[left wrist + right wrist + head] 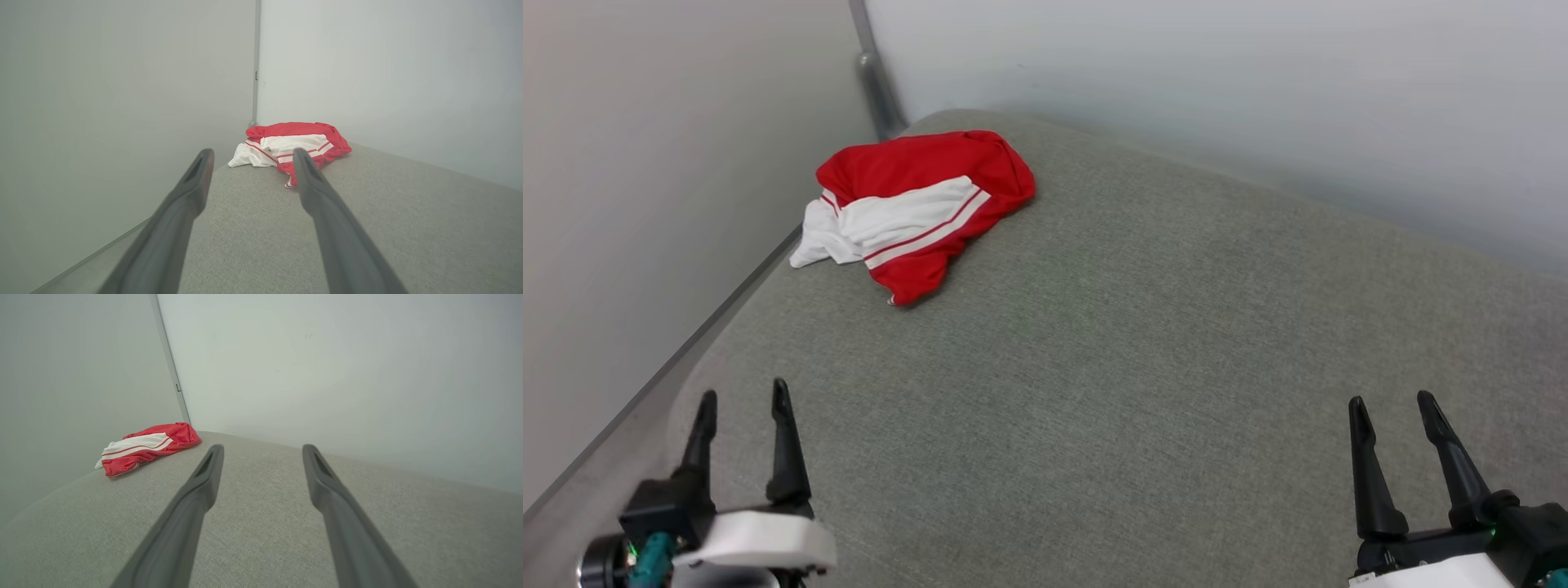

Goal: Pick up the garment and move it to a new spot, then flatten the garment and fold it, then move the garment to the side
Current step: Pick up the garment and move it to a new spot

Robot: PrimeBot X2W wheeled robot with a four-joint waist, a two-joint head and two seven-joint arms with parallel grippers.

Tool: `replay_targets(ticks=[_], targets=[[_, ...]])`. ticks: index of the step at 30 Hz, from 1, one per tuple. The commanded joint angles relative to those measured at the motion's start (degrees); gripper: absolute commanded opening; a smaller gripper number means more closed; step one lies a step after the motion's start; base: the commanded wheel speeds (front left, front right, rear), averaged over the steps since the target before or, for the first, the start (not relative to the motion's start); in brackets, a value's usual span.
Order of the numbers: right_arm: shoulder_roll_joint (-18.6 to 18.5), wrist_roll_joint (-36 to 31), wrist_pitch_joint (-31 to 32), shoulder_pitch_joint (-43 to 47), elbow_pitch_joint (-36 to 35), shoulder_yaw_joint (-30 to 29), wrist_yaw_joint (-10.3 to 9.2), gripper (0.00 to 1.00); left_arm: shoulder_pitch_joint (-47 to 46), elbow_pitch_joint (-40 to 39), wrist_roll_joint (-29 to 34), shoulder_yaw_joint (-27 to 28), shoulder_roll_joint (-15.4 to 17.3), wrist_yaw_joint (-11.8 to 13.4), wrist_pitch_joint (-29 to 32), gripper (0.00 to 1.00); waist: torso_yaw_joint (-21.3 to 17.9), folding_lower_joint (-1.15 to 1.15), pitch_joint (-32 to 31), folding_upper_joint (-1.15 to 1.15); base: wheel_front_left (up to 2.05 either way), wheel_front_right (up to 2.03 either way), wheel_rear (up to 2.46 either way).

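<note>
The garment (915, 208) is a red T-shirt with white sleeve cloth and red-white stripe trim, bunched in a heap at the far left corner of the grey cushioned surface (1127, 359). The left wrist view has the garment (292, 145) straight ahead, partly behind one finger. In the right wrist view the garment (147, 448) lies far off to the left. My left gripper (743, 396) hovers open near the front left edge, well short of the heap. My right gripper (1392, 400) stands open at the front right, with nothing between its fingers.
Pale walls close in on the left and the back, meeting at a corner with a grey metal post (874, 73) just behind the garment. The surface's left edge (686, 343) runs beside the wall. Bare grey fabric stretches between the grippers and across the right.
</note>
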Motion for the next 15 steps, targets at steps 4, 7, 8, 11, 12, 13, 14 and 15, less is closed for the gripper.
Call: replay_targets(ticks=[4, 7, 8, 11, 12, 13, 14, 15], targets=[[0.12, -1.69, -0.12, -1.6, -0.73, -0.04, -0.02, 1.0, -6.84, 1.14, 0.87, 3.56, 0.9, -3.15, -0.16, 1.0, -2.28, 0.0, 2.89, 0.0, 0.0, 0.0, 0.0], [0.13, -3.11, -0.12, -2.99, -1.35, -0.11, -0.02, 1.0, -13.56, 2.41, 0.98, 6.18, 3.22, -5.2, -0.16, 1.0, -4.13, 0.0, 6.07, 0.0, 0.0, 0.0, 0.0], [0.12, -3.72, -0.12, -3.61, -1.6, -0.19, -0.02, 1.0, -16.12, 3.1, 0.47, 7.02, 3.92, -5.71, -0.16, 1.0, -4.81, 0.0, 7.31, 0.0, 0.0, 0.0, 0.0], [0.11, -5.52, -0.12, -5.56, -2.3, -0.61, -0.02, 1.0, -23.38, 5.19, 0.69, 8.31, 7.49, -6.7, -0.16, 1.0, -6.96, 0.0, 11.14, 0.0, 0.0, 0.0, 0.0], [0.11, -6.01, -0.12, -6.23, -2.57, -0.77, -0.02, 1.0, -26.2, 6.01, 0.04, 8.99, 9.1, -6.97, -0.15, 1.0, -7.67, 0.0, 12.39, 0.0, 0.0, 0.0, 0.0], [0.11, -6.31, -0.12, -6.97, -2.92, -0.96, -0.02, 1.0, -28.56, 6.89, -0.17, 9.35, 10.69, -7.14, -0.16, 1.0, -8.4, 0.0, 13.75, 0.0, 0.0, 0.0, 0.0], [0.11, -6.69, -0.12, -7.63, -3.28, -1.25, -0.02, 1.0, -30.45, 7.66, -0.12, 9.09, 11.58, -7.3, -0.16, 1.0, -8.95, 0.0, 14.96, 0.0, 0.0, 0.0, 0.0], [0.11, -7.1, -0.12, -8.18, -3.64, -1.53, -0.02, 1.0, -32.83, 8.12, -0.62, 9.26, 12.43, -7.41, -0.16, 1.0, -9.38, 0.0, 16.05, 0.0, 0.0, 0.0, 0.0]])
